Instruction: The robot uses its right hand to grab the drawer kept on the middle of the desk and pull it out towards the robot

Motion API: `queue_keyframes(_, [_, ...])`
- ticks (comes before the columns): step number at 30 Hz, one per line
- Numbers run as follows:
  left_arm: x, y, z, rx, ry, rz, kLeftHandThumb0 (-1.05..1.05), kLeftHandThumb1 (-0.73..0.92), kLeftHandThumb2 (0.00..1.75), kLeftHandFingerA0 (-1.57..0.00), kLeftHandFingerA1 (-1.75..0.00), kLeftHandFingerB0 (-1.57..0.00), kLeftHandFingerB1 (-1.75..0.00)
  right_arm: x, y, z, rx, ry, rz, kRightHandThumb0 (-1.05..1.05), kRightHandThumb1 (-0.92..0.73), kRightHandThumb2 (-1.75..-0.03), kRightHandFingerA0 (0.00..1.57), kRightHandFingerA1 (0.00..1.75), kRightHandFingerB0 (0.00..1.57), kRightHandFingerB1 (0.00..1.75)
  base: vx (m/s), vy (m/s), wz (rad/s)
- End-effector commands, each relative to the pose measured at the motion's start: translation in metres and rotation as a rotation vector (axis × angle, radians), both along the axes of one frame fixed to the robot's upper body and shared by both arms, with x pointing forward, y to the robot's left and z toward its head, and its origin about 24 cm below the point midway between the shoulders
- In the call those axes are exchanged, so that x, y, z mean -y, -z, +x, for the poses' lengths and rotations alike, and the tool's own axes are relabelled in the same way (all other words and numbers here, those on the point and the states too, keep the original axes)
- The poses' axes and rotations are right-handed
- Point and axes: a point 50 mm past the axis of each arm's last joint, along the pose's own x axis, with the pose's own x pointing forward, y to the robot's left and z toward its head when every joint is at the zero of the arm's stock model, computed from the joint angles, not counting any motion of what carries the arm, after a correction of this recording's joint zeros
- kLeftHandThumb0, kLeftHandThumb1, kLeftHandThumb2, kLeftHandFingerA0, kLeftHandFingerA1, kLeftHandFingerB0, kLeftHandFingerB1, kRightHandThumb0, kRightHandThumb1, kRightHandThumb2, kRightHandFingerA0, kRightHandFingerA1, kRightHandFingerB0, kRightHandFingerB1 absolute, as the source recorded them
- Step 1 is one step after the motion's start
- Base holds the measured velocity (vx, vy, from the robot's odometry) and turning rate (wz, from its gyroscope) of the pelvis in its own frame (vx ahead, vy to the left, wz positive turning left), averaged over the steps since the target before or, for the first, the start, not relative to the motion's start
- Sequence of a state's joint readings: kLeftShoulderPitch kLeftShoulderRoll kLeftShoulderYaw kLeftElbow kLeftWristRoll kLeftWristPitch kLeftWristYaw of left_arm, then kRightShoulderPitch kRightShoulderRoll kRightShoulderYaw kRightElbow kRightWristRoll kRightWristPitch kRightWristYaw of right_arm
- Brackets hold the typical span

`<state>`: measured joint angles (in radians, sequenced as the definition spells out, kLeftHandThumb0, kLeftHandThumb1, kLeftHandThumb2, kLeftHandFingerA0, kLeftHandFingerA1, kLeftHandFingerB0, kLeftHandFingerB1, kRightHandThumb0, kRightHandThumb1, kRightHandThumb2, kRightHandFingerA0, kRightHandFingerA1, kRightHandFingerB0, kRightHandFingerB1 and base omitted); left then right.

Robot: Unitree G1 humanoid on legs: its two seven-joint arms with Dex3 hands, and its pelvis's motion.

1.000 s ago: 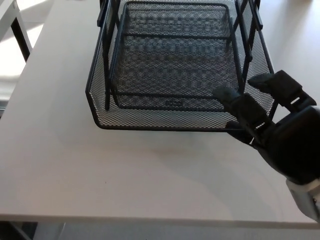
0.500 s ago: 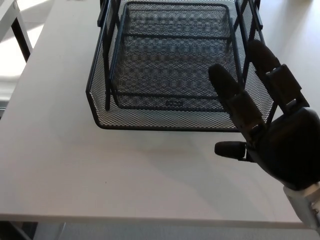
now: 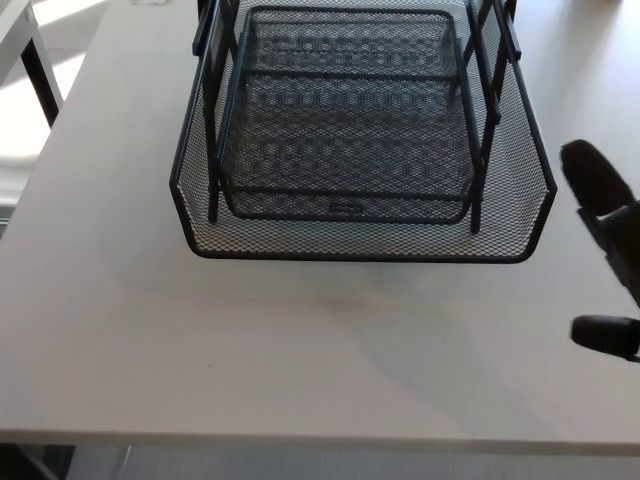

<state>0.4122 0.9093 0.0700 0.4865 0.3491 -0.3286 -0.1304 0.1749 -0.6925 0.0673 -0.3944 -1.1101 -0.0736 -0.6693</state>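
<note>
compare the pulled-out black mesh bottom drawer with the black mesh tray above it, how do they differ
The black mesh bottom drawer is wider and sticks out toward the robot; the black mesh upper tray is narrower and sits further back. The drawer rests on the white desk; the tray is raised on thin black posts. Both are empty black wire mesh.

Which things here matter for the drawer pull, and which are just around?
Job:
- mesh drawer, pulled out at the front of the rack
- right hand, off the drawer at the right edge

Not part of it:
- wire rack frame
- desk
- white furniture, far left
</note>
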Motion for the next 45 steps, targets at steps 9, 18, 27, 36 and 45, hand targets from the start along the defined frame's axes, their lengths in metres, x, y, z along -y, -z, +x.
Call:
queue_keyframes(9, [-0.009,-0.009,-0.005,-0.014,-0.013,0.031,-0.47,0.58,0.57,-0.64,-0.89,-0.65,-0.63,0.138,-0.053,-0.059,0.200,0.389,-0.004,-1.05,-0.75,-1.08,0.00,0.06,0.00,0.08,0.00,0.000,0.00])
queue_keyframes(18, [-0.008,-0.011,-0.006,-0.006,-0.014,0.027,-0.47,0.58,0.57,-0.64,-0.89,-0.65,-0.63,0.207,-0.012,-0.079,0.261,0.566,0.138,-0.81,-0.67,-0.61,0.16,0.49,0.23,0.35,0.00,0.000,0.00])
queue_keyframes(27, [-0.008,-0.011,-0.001,-0.001,-0.001,0.035,-0.47,0.58,0.57,-0.65,-0.91,-0.67,-0.62,0.237,0.050,-0.108,0.121,0.880,0.299,-0.77,-0.71,-0.62,0.19,0.50,0.30,0.35,0.00,0.000,0.00])
queue_keyframes(36, [-0.009,-0.013,0.003,-0.005,0.000,0.050,-0.48,0.58,0.57,-0.65,-0.89,-0.66,-0.61,0.213,0.141,-0.142,-0.207,1.089,0.537,-0.72,-0.67,-0.61,0.23,0.51,0.36,0.37,0.00,0.000,0.00])
queue_keyframes(45, [-0.005,-0.011,0.000,-0.041,0.001,0.063,-0.35,0.62,0.57,-0.65,-0.86,-0.65,-0.63,0.190,0.189,-0.125,-0.761,1.145,0.637,-0.77,-0.54,-0.89,0.07,0.48,0.18,0.43,0.00,0.000,0.00])
